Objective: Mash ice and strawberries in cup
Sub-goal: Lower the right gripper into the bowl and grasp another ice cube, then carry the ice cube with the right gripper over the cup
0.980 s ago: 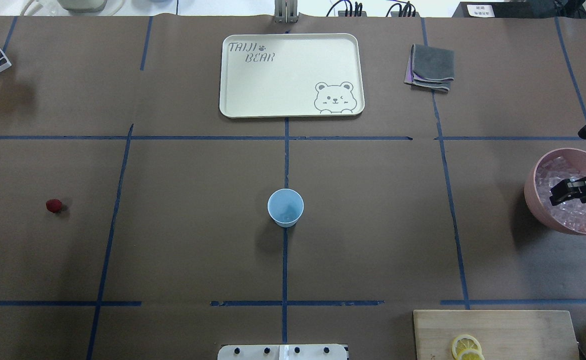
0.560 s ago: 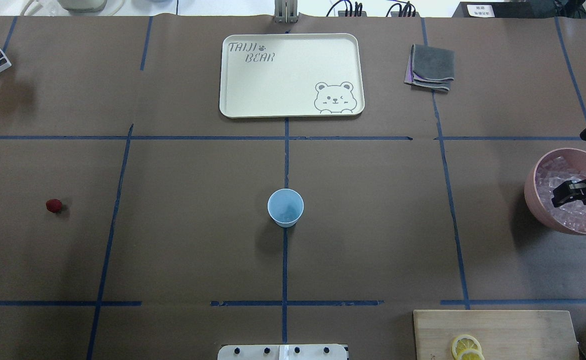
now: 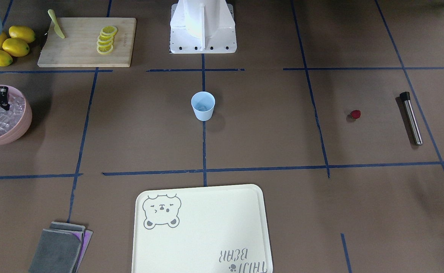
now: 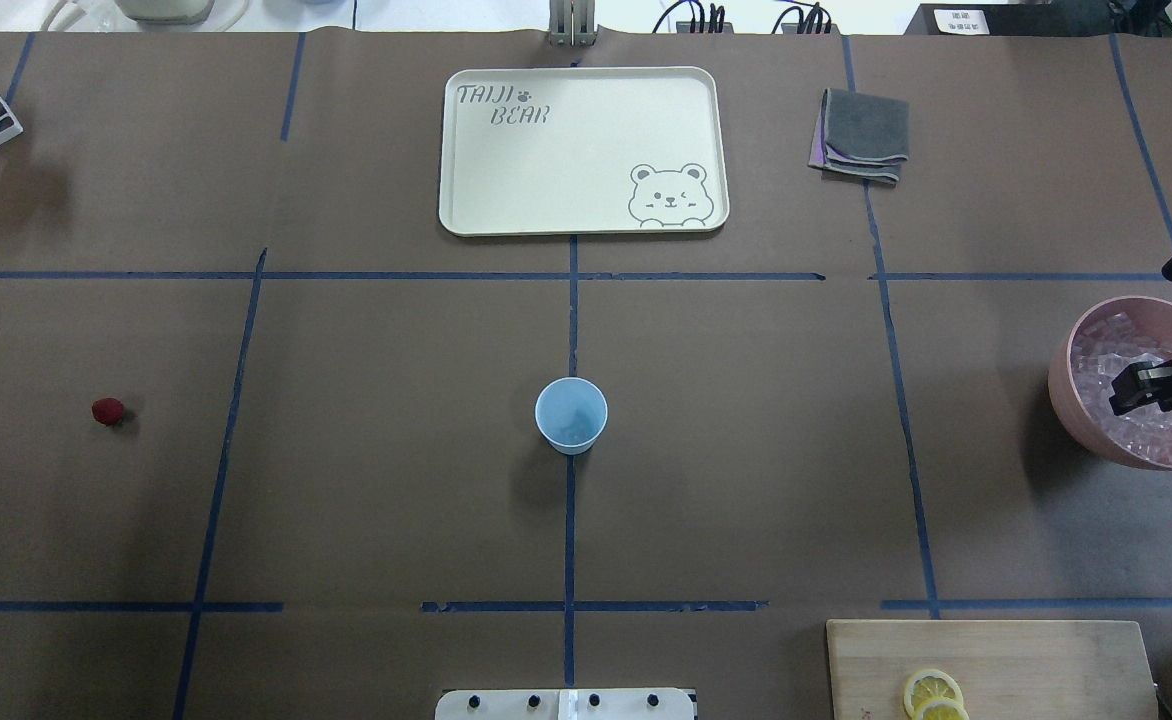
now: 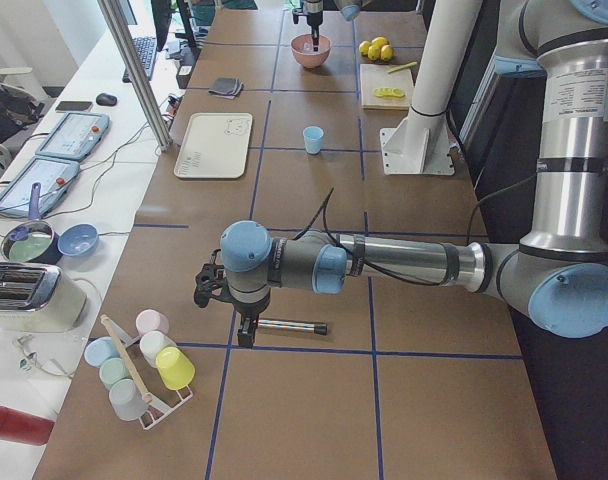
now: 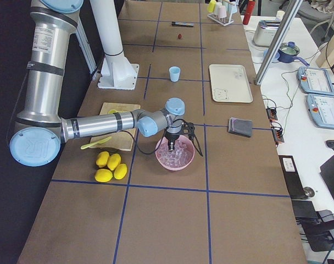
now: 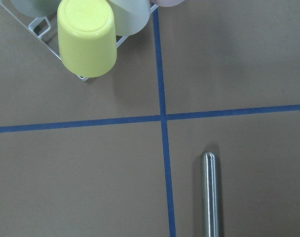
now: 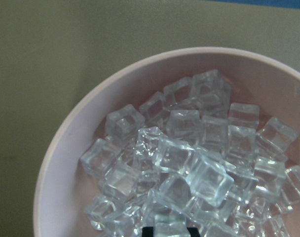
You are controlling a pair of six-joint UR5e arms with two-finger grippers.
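The pale blue cup stands upright at the table's centre, also seen in the front view. The strawberry lies alone far to the left, beside a steel rod. Ice fills the pink bowl at the right edge. My right gripper hangs low over the ice, closing, its dark tips either side of one cube at the bottom of the right wrist view. The left gripper hovers over the steel rod; I cannot tell whether it is open or shut.
A cream bear tray and a folded grey cloth lie at the far side. A wooden board with lemon slices and whole lemons sit near the bowl. A rack of cups stands by the left gripper.
My right gripper has closed partway and shifted slightly right over the ice in the bowl. The cup and the strawberry have not moved.
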